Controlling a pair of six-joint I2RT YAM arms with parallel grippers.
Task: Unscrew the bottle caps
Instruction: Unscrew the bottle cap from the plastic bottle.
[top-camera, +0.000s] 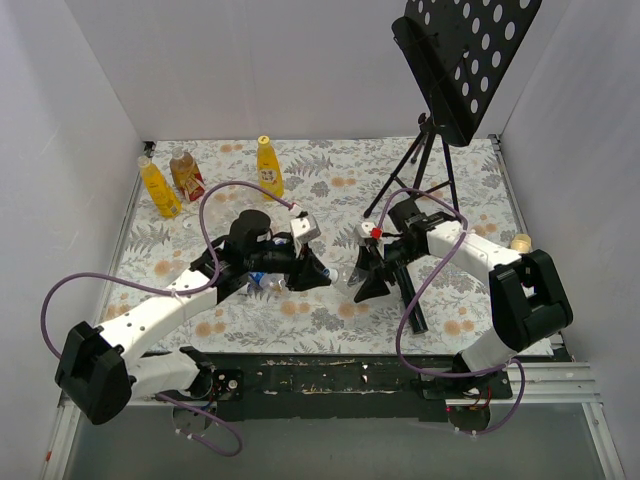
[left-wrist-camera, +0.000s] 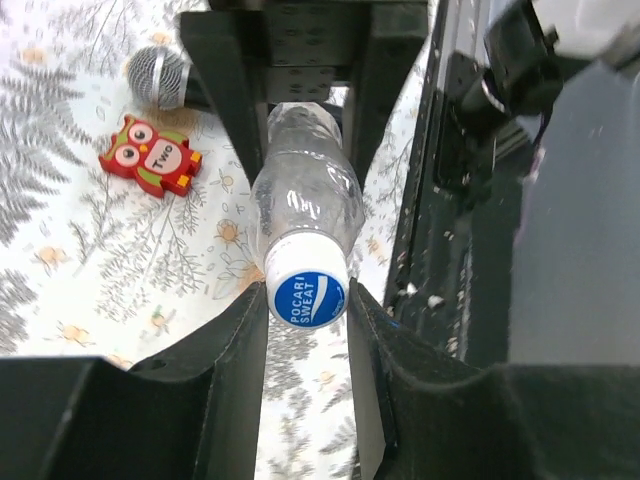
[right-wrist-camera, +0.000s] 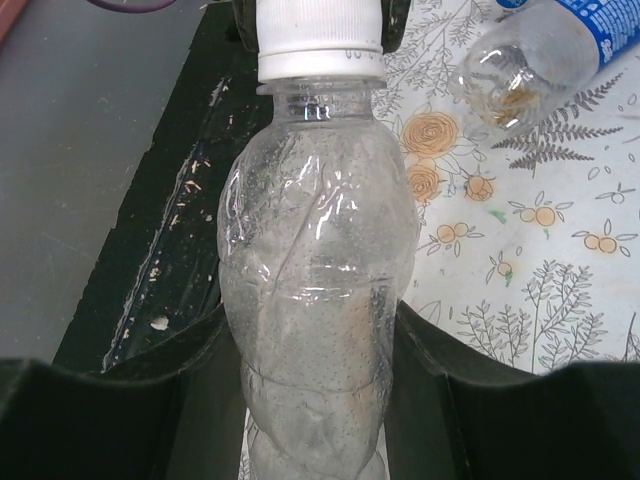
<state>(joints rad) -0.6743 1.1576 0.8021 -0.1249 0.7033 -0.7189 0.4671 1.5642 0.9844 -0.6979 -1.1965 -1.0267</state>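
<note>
A clear label-less bottle (right-wrist-camera: 315, 300) is held level above the table between both grippers; it also shows in the top view (top-camera: 341, 272). My right gripper (right-wrist-camera: 310, 330) is shut on its body, one finger on each side. Its white cap (right-wrist-camera: 320, 40) has a blue printed top (left-wrist-camera: 306, 293). My left gripper (left-wrist-camera: 306, 305) is shut on that cap, fingertips touching both sides. In the top view the left gripper (top-camera: 318, 270) and the right gripper (top-camera: 360, 276) face each other at the table's middle.
A second clear, blue-labelled bottle (right-wrist-camera: 540, 45) lies beside them. Two yellow bottles (top-camera: 160, 190) (top-camera: 268, 167) and a brown one (top-camera: 187, 172) stand at the back left. A microphone head (left-wrist-camera: 158, 78), a red owl toy (left-wrist-camera: 150, 155) and a tripod stand (top-camera: 430, 160) are nearby.
</note>
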